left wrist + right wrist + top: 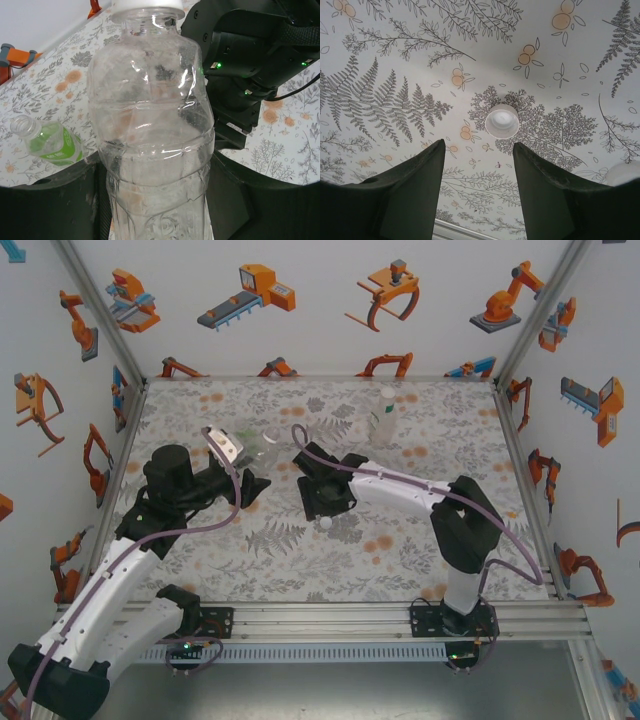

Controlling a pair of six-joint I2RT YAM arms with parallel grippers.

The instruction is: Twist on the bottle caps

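On the table (395,75), a loose white cap (502,120) sits just past the spread right tool (479,150), not touched. The left tool (155,210) is pinching the clear bottle (150,125), which has a second cap (147,4) on its neck. The green bottle (52,142) lies nearby.

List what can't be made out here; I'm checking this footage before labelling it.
Left wrist: the cap on the clear bottle is cut by the top edge; tightness unknowable.
Right wrist: a white blur is cut by the right edge.
Top external: far bottle too small to tell if capped.
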